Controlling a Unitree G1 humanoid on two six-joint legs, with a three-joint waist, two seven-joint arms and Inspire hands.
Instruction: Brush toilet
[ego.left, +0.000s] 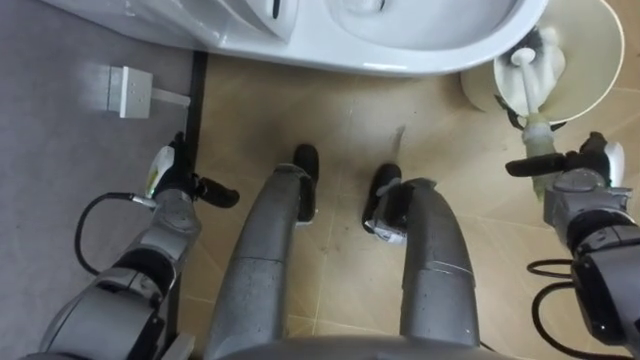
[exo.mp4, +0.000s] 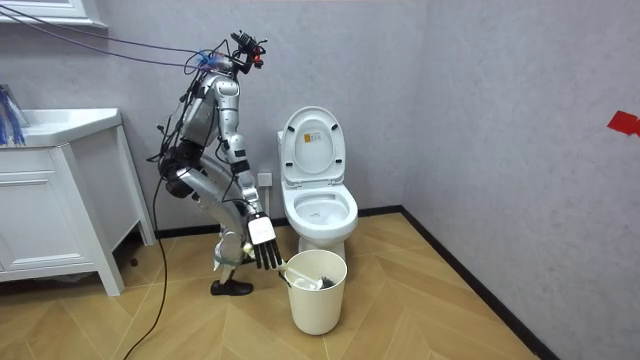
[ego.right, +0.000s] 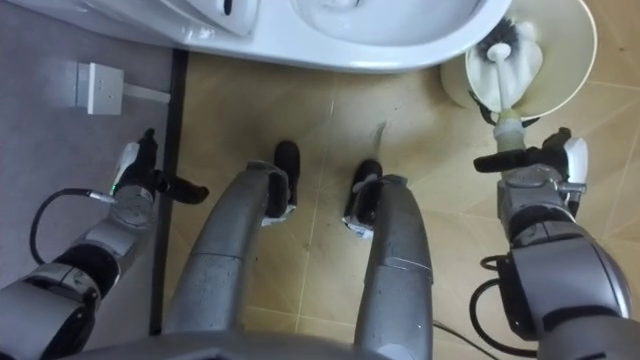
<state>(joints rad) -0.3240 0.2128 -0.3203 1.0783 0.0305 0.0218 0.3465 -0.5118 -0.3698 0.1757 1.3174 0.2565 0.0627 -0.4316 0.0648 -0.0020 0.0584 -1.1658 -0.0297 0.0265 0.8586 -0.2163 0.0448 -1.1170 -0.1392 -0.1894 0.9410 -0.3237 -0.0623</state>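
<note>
I stand bent forward in front of the white toilet (exo.mp4: 320, 205), whose lid (exo.mp4: 312, 145) is raised; its bowl rim (ego.left: 400, 62) runs along the top of the eye views. A white bucket (ego.left: 600, 60) stands on the floor beside the bowl, on my right. The toilet brush (ego.left: 523, 85) rests in it, with its pale handle pointing toward my right hand (ego.left: 580, 185). That hand hangs open just beside the bucket (exo.mp4: 318, 295), fingers straight down and thumb stretched toward the handle's end. My left hand (ego.left: 172, 195) hangs open by my left leg, holding nothing.
A grey wall with a dark baseboard (ego.left: 195, 120) and a white wall socket (ego.left: 125, 90) lies to my left. A white vanity cabinet (exo.mp4: 50, 210) stands at the room view's left. Wooden floor (exo.mp4: 420, 300) stretches to the room view's right of the bucket.
</note>
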